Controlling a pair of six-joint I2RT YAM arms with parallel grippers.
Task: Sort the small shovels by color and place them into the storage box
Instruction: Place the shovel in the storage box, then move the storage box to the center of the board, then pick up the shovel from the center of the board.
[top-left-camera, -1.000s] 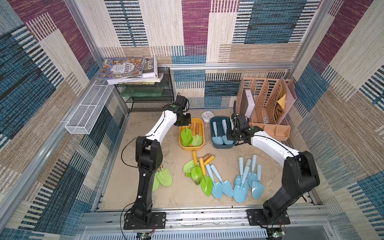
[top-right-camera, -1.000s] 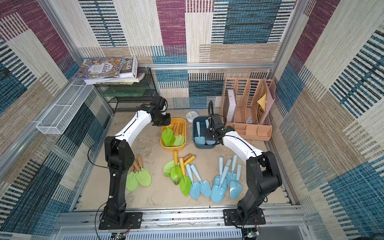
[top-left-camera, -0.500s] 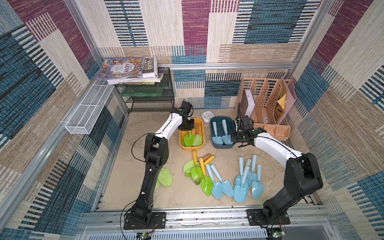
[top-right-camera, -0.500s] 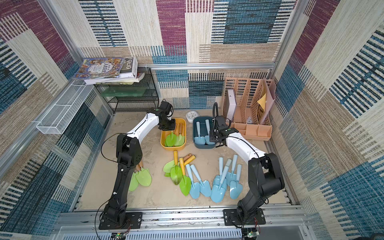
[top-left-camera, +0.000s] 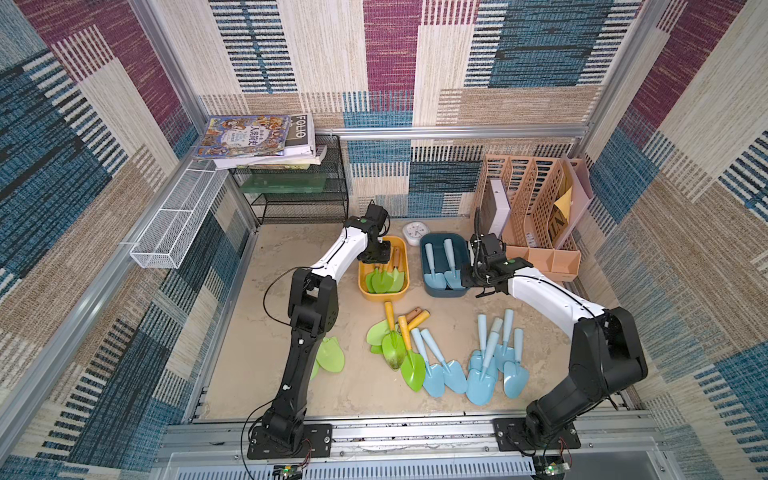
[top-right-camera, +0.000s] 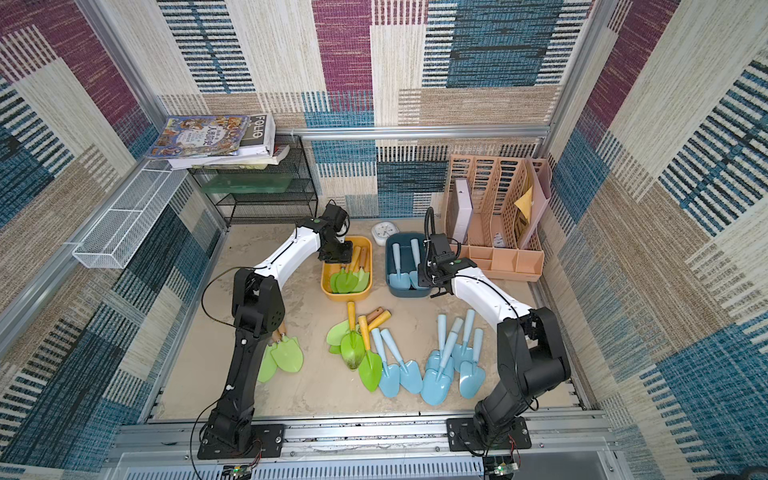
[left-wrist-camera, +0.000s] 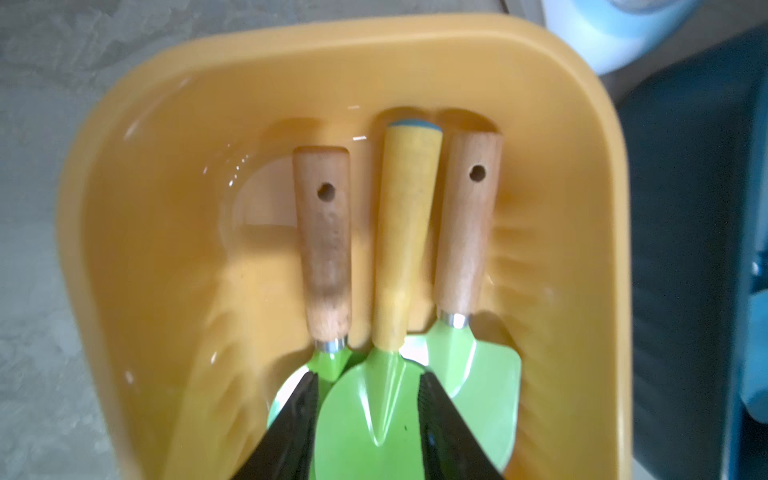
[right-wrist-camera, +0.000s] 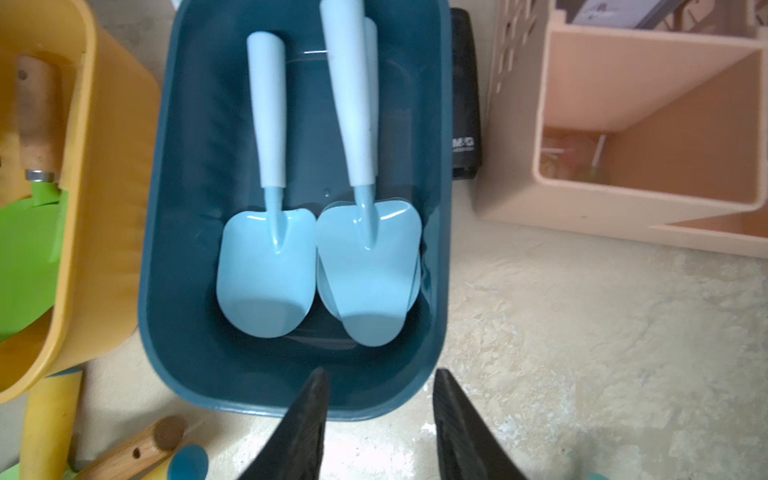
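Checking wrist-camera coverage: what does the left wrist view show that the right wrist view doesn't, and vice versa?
Left wrist only: all three green shovels in the yellow bin, with the left gripper open around the middle blade. Right wrist only: blue shovels inside the blue bin, the pink organizer, and the open right gripper by that bin's rim. Both: the yellow bin, part of the blue bin, one wooden-handled shovel.
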